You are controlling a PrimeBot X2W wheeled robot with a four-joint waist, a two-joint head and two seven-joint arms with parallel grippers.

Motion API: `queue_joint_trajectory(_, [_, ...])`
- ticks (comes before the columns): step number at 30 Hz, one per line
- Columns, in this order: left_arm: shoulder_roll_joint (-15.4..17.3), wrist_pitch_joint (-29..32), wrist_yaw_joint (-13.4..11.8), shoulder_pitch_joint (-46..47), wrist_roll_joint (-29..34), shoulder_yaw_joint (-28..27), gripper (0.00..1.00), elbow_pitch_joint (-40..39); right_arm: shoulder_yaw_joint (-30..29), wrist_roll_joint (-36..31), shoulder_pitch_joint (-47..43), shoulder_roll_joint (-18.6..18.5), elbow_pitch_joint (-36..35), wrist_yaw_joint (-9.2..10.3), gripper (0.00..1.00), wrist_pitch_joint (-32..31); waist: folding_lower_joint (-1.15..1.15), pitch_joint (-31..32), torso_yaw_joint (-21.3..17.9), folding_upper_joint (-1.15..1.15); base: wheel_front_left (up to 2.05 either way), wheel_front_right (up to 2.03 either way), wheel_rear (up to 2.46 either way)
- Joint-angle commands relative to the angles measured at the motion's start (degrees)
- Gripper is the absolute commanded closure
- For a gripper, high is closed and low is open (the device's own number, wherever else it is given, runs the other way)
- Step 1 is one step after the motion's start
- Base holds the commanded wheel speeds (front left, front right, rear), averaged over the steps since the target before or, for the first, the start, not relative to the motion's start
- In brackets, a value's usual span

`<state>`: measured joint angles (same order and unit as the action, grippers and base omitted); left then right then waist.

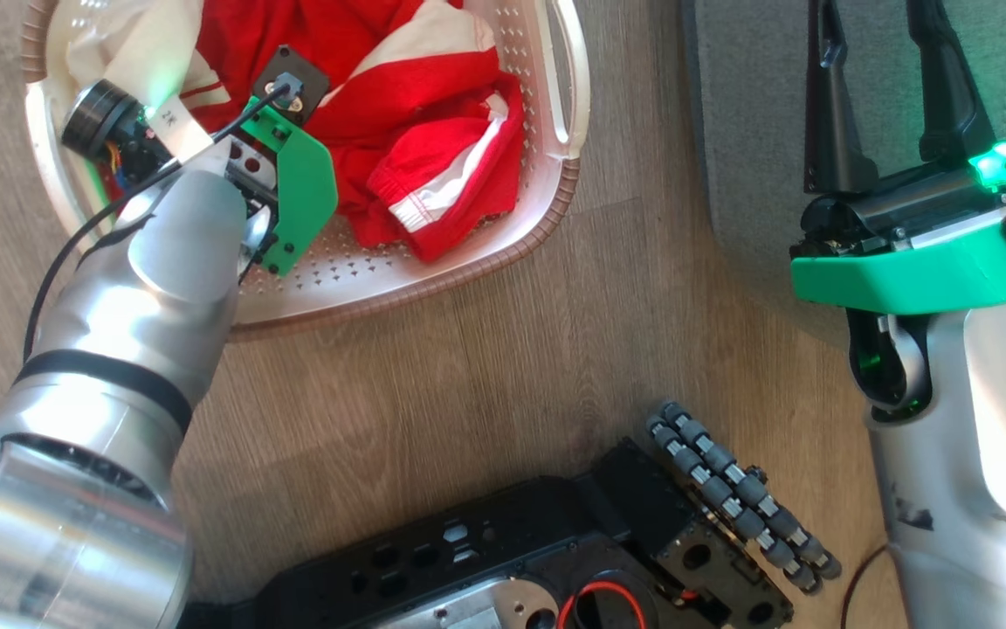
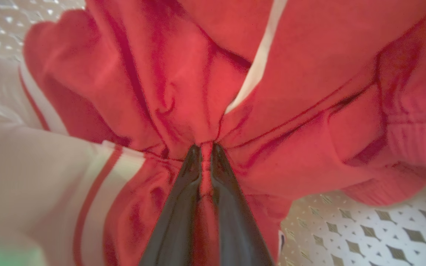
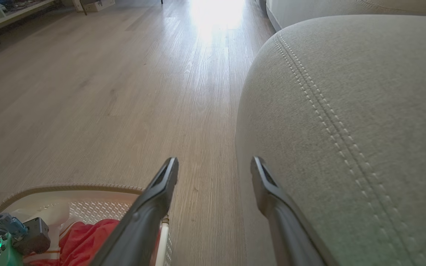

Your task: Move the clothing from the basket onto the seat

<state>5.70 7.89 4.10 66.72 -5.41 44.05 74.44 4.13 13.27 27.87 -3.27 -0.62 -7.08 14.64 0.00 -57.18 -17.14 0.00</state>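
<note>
Down inside the basket [image 1: 354, 271], upper left of head view: left gripper [image 2: 202, 147] narrowed almost to closure, clamped on a raised fold of the clothing [image 2: 309, 92], with red creases radiating from the two dark fingertips [image 2: 192, 155] and a thin ridge of fabric pinched between them. Silver left forearm [image 1: 162, 262] and green wrist bracket [image 1: 302, 183] over the basket's near-left portion, hiding the grip point from above. Clothing wholly within the basket: bright red with white stripes and white panels, heaped across the middle and far side, with perforated white basket bottom exposed along the near side. Brown woven-look rim all round; white side handle [image 1: 579, 87] on the side facing the seat [image 3: 364, 92]. Basket and seat apart, separated by a strip of wood-grain floor [image 1: 468, 376]. Right gripper [image 3: 213, 160] spread wide, nothing between its fingers. In right wrist view, one finger over floor, the other over the seat's rounded corner, near the double line of stitching [image 3: 322, 111]. Broad stretch of floor beyond the basket in that view, running up to a bright patch of glare. Along the near edge of head view: black robot base [image 1: 512, 559] with a roller wheel [image 1: 739, 494], well apart from the basket.
</note>
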Motion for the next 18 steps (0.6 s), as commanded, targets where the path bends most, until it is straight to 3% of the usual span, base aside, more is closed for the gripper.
queue_joint_trajectory(1, [0.07,-1.02,0.12,-0.79,-0.52,-0.23,1.0,-0.58,0.67,0.11,-1.23,0.39,-1.24,-0.41,0.0,0.36,0.0,0.7,0.32,0.0,0.0,0.0,0.0])
queue_joint_trajectory(18, [-2.74,-10.81,1.96,-5.58,-6.08,-0.16,1.0,-3.34,-1.18,-2.51,-1.99,0.39,0.68,-0.41,0.0,0.36,0.0,13.12,5.13,0.0,0.0,0.0,0.0])
